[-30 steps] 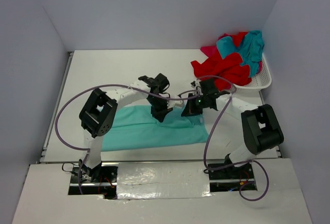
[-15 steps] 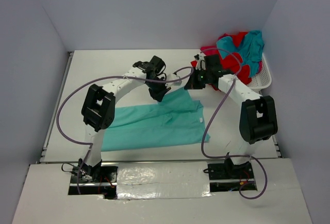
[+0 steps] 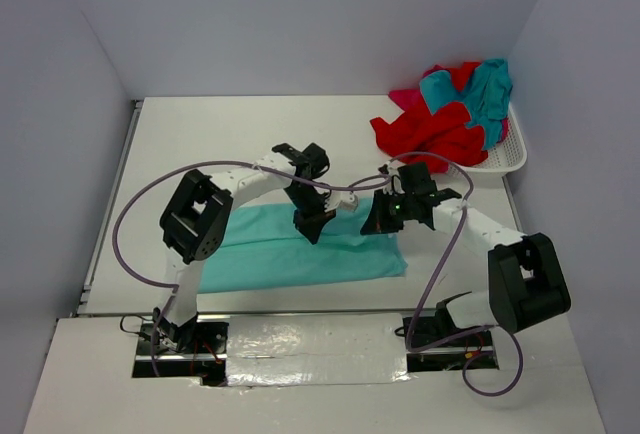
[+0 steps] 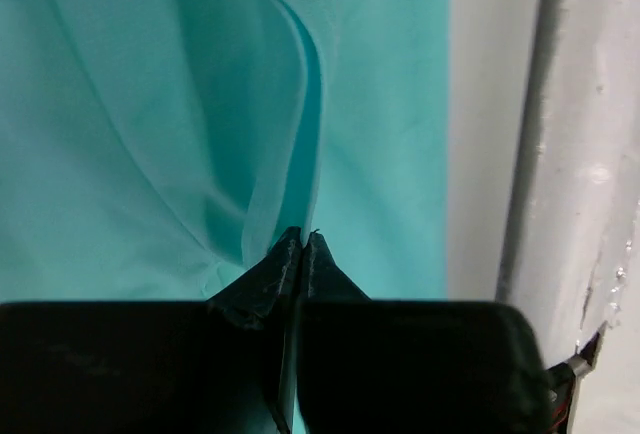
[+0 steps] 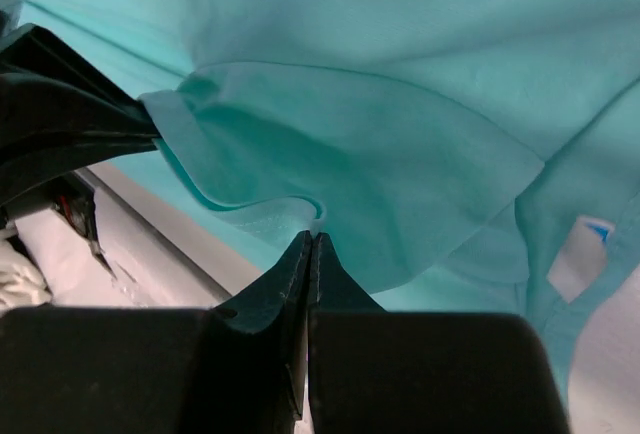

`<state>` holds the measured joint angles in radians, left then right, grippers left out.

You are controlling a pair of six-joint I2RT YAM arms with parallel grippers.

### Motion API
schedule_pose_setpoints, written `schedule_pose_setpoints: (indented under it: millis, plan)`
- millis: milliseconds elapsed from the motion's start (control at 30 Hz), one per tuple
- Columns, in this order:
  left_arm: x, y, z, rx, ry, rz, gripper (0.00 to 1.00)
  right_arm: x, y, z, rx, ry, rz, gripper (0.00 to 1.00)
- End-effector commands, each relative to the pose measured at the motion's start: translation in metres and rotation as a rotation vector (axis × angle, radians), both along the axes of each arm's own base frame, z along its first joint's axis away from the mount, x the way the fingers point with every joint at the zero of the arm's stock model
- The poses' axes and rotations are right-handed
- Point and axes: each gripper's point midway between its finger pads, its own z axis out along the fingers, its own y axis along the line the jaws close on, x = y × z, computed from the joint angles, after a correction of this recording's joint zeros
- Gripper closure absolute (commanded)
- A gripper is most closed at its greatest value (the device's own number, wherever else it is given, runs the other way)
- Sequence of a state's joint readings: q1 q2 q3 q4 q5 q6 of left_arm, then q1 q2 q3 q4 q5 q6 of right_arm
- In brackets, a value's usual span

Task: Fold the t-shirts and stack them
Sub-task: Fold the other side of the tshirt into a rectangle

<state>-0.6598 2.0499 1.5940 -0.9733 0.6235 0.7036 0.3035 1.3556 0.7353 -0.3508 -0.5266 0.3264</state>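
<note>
Pinching the same garment from two spots, both arms work over the teal t-shirt [image 3: 290,259], which lies spread on the table [image 3: 200,134] close to its near edge, its long axis running left to right, parallel to that edge. The left gripper [image 3: 312,228] is closed on a raised fold of the teal cloth; its wrist view shows the fingertips [image 4: 300,254] pressed together with a ridge of fabric rising from between them. The right gripper [image 3: 372,222] is likewise closed, its tips [image 5: 312,254] meeting on a lifted flap of the same shirt, with a small white label [image 5: 585,244] visible just to one side. The two grippers stand side by side in from the shirt's far long edge, about midway across its short axis, over its right half, the left one nearer the middle and the right one nearer the right end. From both of them the bulk of the shirt lies toward the near edge and out to the left. The next move probably turns on this: the held edge has already come across the short axis, toward the near edge, and both grippers now have to open and let it go so the fold line stays parallel to the long axis. The remaining pile of t-shirts [image 3: 450,119], red, teal and magenta, sits heaped in and over the white basket [image 3: 510,159] at the far right corner, well apart from both grippers.
</note>
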Motion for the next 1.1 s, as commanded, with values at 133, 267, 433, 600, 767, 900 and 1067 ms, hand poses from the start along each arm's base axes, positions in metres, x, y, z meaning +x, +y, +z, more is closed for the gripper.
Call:
schedule_pose_setpoints:
  millis: [133, 267, 433, 600, 767, 900, 1067]
  plan:
    - [-0.024, -0.002, 0.015, -0.086, 0.052, -0.11, 0.79, -0.018, 0.008, -0.003, 0.045, 0.009, 0.057, 0.92]
    - [-0.033, 0.009, 0.017, -0.067, 0.051, -0.176, 0.59, -0.041, 0.006, -0.008, 0.053, 0.056, 0.101, 0.8]
    - [-0.045, 0.022, 0.022, -0.043, 0.078, -0.226, 0.46, -0.067, 0.002, -0.007, 0.069, 0.085, 0.127, 0.64]
    - [-0.043, 0.019, 0.023, -0.043, 0.063, -0.215, 0.01, -0.068, 0.002, 0.01, 0.087, 0.043, 0.124, 0.49]
    - [-0.022, 0.002, 0.026, -0.074, 0.018, -0.115, 0.01, -0.031, 0.008, 0.035, 0.083, -0.07, 0.079, 0.56]
    - [0.003, -0.011, 0.04, -0.117, -0.027, -0.002, 0.01, 0.004, 0.011, 0.027, 0.057, -0.069, -0.009, 0.89]
    - [0.007, -0.007, 0.026, -0.079, -0.048, 0.022, 0.01, 0.033, 0.024, 0.005, 0.073, -0.026, -0.049, 0.96]
